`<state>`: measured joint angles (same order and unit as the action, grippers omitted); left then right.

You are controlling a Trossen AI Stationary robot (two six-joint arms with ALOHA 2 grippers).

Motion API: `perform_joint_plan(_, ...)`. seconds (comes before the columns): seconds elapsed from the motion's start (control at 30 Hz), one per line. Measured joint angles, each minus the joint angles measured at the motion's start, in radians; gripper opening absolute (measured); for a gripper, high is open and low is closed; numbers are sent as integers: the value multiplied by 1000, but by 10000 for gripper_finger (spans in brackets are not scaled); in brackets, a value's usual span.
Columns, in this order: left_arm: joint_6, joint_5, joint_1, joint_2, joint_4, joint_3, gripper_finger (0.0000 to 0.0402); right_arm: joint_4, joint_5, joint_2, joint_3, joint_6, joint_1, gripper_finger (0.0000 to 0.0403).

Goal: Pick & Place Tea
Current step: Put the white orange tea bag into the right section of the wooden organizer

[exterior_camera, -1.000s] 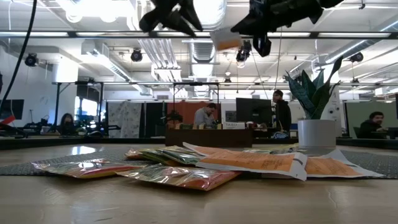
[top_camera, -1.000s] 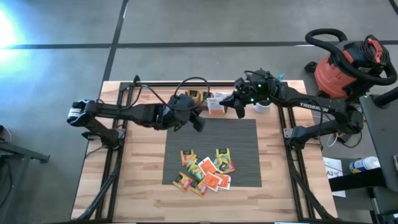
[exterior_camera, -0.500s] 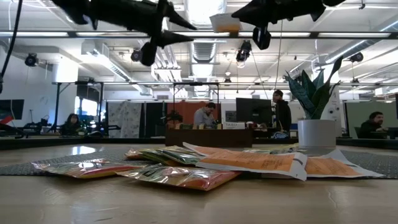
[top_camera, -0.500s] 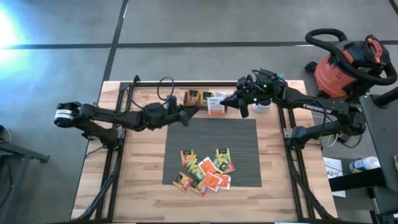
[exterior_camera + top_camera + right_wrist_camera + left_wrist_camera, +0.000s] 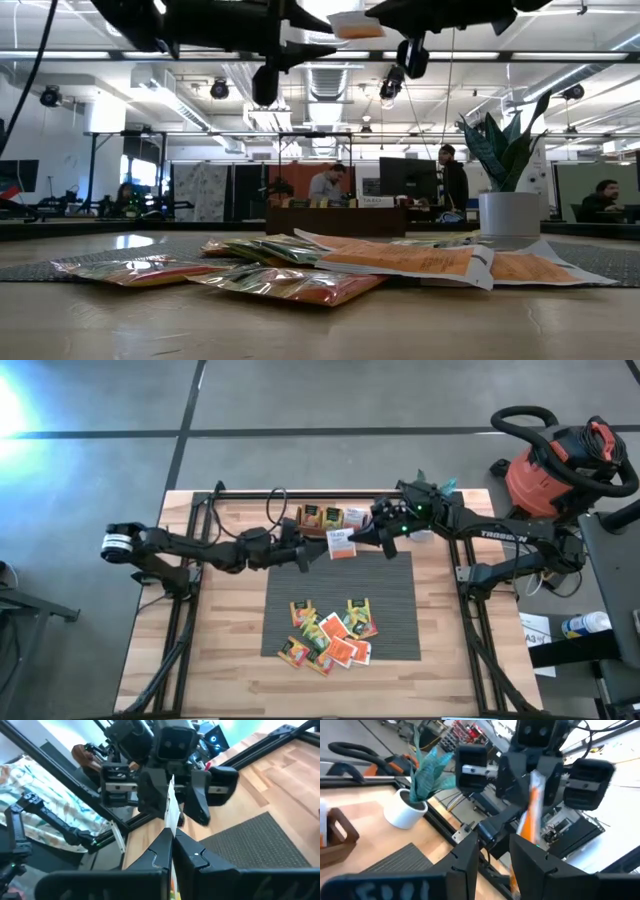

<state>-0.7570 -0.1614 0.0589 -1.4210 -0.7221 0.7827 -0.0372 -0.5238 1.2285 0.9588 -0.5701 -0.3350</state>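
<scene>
Right gripper [image 5: 358, 542] holds 1 flat white-and-orange tea sachet [image 5: 341, 544] pinched edge-on between its dark fingers, in the air over the far edge of the grey ribbed mat [image 5: 395, 585]. Left gripper [image 5: 312, 554] faces it, jaws parted around the sachet's free edge — looks like a hand-over. Remaining sachets sit in a loose pile [image 5: 330, 635] on the mat, near side. To do this well: left should close fully on the free edge before right lets go — sachet is thin and slips easily.
</scene>
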Motion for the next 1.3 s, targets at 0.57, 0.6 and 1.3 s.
perform_joint_plan(0.57, 55, 5, 0, 3, 89, 0, 106, 16, 107, -13, -1, 2, 10, 9)
perform_joint_plan(0.6, 51, -25, -1, 3, 96, -4, 106, 30, 141, -14, -1, 2, 10, 9)
perform_joint_plan(1.3, 80, -23, 0, 4, 86, 41, 106, 97, 150, -17, -5, 47, 12, 9)
